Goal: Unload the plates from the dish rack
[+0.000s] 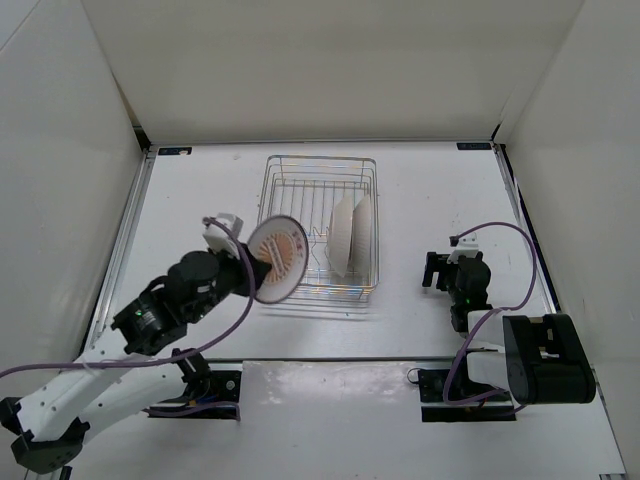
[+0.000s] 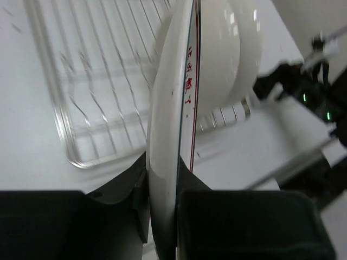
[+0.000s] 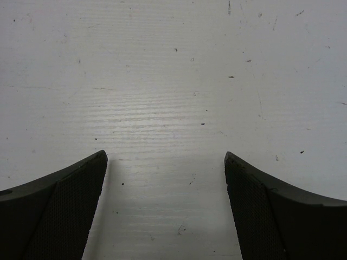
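White table boxed in by plain white walls.

Three plates; one dish rack; two pincers

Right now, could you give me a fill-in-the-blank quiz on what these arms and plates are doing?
The striped plate is pinched by fingers of the ____ arm.
____ other plates stand in the dish rack.
The right fingers are ____, above the table.
Missing words: left; two; open.
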Controlling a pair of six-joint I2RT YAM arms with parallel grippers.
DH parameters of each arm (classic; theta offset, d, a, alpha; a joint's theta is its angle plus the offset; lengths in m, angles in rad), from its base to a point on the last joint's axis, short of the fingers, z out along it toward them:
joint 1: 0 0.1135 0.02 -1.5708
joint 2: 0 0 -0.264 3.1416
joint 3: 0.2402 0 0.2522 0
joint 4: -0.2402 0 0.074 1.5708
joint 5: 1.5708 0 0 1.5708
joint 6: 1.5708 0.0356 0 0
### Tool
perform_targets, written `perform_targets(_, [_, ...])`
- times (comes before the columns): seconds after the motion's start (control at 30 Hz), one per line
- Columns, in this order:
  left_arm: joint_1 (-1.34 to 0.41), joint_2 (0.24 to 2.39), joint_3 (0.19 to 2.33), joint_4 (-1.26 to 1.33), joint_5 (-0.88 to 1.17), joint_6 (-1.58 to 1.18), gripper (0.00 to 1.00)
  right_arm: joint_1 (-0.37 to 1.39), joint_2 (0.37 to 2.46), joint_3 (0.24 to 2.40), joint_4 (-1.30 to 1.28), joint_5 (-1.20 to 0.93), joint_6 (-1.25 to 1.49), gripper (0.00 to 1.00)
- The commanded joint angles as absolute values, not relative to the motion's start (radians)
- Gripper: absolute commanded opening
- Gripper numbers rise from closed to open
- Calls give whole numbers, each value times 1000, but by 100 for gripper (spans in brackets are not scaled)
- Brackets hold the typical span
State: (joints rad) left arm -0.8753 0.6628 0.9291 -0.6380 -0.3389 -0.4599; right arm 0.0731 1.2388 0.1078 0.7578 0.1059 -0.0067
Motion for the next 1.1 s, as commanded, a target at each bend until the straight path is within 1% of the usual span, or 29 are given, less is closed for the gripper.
perform_targets(0.0, [-876,652,749,-606,-25,-609,0,74,1241,103,796,120,-15,90])
perform_targets(0.03, [-876,631,685,-545,67,-674,0,71,1241,104,796,120,-15,90])
perform_targets(0.1, [-877,615,628,-500,203,-716,0,72,1239,103,796,120,-15,90])
perform_targets(0.13, [-874,614,547,-435,228,-765,0,72,1241,103,793,118,-14,90])
perform_targets(0.3, [-885,618,430,-321,273,-837,0,72,1241,103,795,118,-15,90])
perform_targets(0.4, [-885,667,373,-183,320,-884,0,74,1239,104,795,118,-15,90])
perform_targets(0.43, [-885,733,358,-105,330,-894,0,74,1239,104,795,120,-15,90])
perform_targets(0.5, [-885,782,348,-68,354,-911,0,72,1241,104,795,118,-15,90])
perform_targets(0.53, [-887,870,350,-8,371,-920,0,72,1239,103,796,118,-15,90])
perform_targets(0.63, [-887,977,370,102,400,-930,0,74,1236,103,795,120,-15,90])
perform_targets(0.67, [-878,1055,376,142,408,-940,0,71,1239,103,798,120,-17,90])
perform_targets(0.73, [-873,1107,394,201,434,-954,0,75,1238,101,796,118,-17,90])
perform_targets(0.77, [-861,1179,405,236,443,-968,0,75,1238,101,798,118,-17,90])
perform_targets(0.9, [-830,1297,429,409,483,-1028,0,74,1236,101,798,118,-18,90])
perform_targets(1.07, [-784,1413,483,480,529,-1057,0,72,1239,101,798,118,-18,90])
